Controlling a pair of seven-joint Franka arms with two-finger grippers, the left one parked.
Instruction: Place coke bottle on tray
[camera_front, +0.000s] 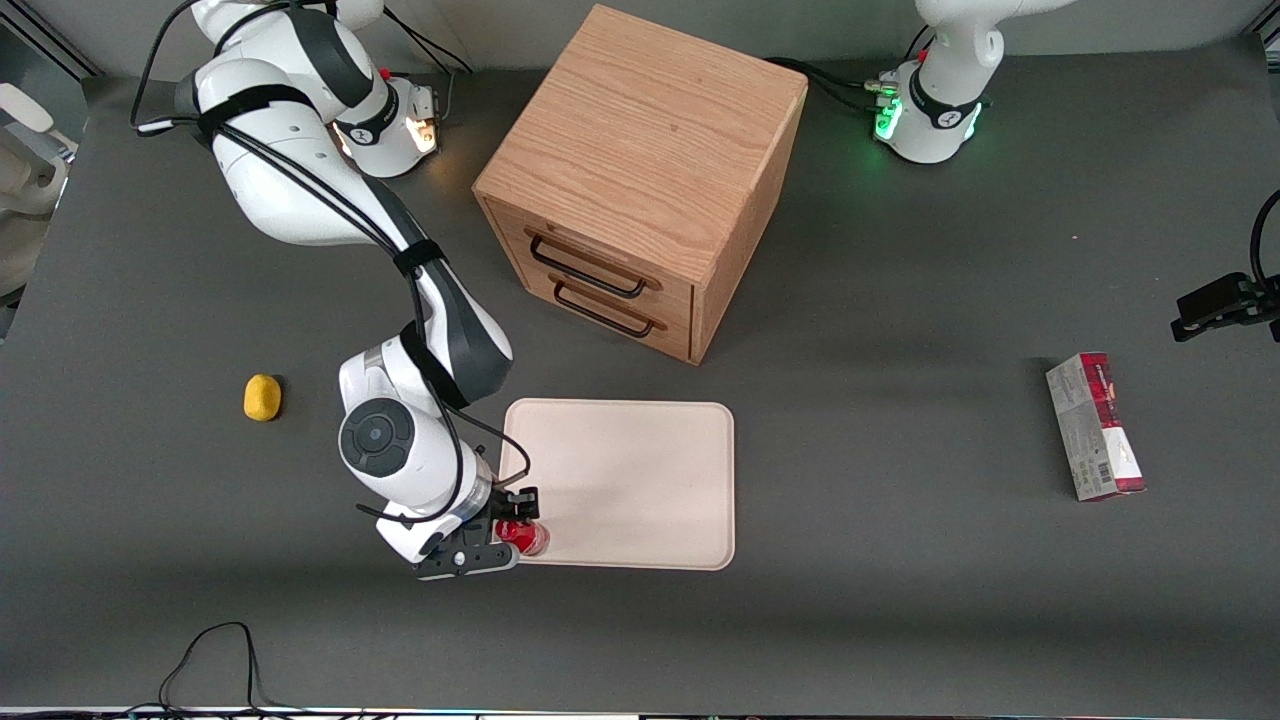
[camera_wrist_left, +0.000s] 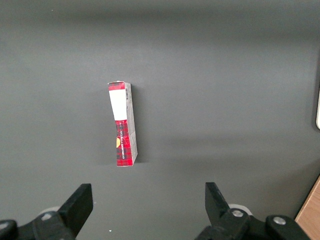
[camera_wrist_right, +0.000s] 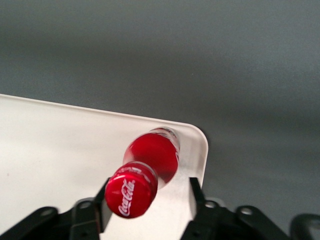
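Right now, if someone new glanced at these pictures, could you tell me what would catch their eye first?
Probably the bright red coke bottle, standing on the corner of the pale tray nearest the front camera at the working arm's end, with the gripper open around its cap. Next comes the wooden drawer cabinet, farther from the camera than the tray, and the red-and-grey carton toward the parked arm's end.

White "Coca-Cola" script reads on the red cap of the coke bottle, which stands on the tray at a corner, between the fingers of the gripper, neither finger plainly touching it. The carton, well apart from the tray toward the parked arm's end of the table, carries print and a barcode too small to read.
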